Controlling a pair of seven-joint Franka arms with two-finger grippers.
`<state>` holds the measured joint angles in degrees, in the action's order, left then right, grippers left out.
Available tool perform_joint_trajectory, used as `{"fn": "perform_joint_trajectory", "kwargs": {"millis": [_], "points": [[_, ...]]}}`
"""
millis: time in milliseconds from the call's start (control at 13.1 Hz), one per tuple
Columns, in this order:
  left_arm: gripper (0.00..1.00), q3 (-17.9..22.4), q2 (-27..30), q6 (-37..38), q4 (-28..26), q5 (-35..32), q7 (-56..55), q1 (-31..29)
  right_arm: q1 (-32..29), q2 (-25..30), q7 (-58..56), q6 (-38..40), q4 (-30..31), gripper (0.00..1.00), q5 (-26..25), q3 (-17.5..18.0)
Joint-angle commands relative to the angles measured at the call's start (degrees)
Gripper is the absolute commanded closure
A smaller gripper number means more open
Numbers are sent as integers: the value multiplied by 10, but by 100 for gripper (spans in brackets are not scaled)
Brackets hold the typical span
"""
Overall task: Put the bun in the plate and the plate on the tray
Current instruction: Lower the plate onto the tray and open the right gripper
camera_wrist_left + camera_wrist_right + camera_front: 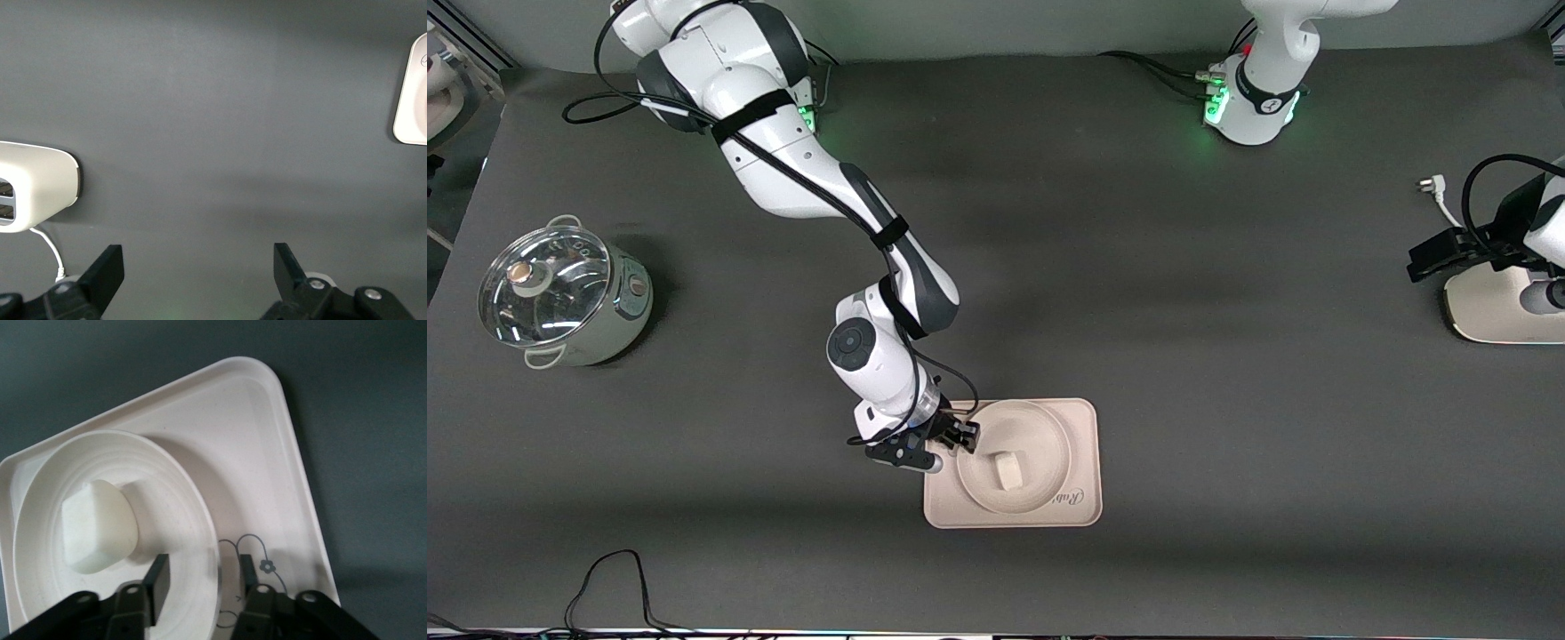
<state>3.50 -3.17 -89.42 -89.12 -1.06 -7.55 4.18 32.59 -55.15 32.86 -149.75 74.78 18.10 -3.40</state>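
Note:
The off-white bun (1008, 468) lies in the round cream plate (1040, 436), and the plate lies on the rectangular tray (1083, 462) with the drawing. My right gripper (960, 436) is at the plate's rim, on the side toward the right arm's end of the table. In the right wrist view the right gripper (203, 577) is open. One finger is inside the plate (180, 513) and the other is outside it over the tray (267, 453), with a gap showing beside the rim. The bun (100, 527) sits close to the inner finger. My left gripper (1427, 258) waits open and empty (199, 267).
A cream-white pot with a glass lid (560, 298) stands toward the right arm's end of the table. A white appliance (1503, 311) with a cord and plug (1432, 187) sits at the left arm's end, under the left gripper, and shows in the left wrist view (33, 187). A black cable (605, 578) lies near the front edge.

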Motion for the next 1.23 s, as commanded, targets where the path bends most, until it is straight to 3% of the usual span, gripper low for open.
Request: {"fn": "perform_joint_trajectory", "kwargs": {"millis": [0, 306, 689, 995, 1149], "points": [[0, 2, -5, 17, 18, 4, 3, 1, -2, 29, -9, 44, 1, 0, 16, -1], [0, 2, -4, 17, 18, 4, 3, 1, -2, 133, -14, 231, 5, 0, 7, -27], [0, 2, -4, 18, 18, 4, 6, 0, -82, 304, -40, 463, 40, 0, -41, -23], [0, 3, -3, 18, 23, 4, 8, -5, -172, 468, -188, 544, 151, 0, -75, -18], [0, 4, -3, 19, 23, 4, 10, -6, -228, 514, -255, 571, 184, 0, -120, 4]]}}
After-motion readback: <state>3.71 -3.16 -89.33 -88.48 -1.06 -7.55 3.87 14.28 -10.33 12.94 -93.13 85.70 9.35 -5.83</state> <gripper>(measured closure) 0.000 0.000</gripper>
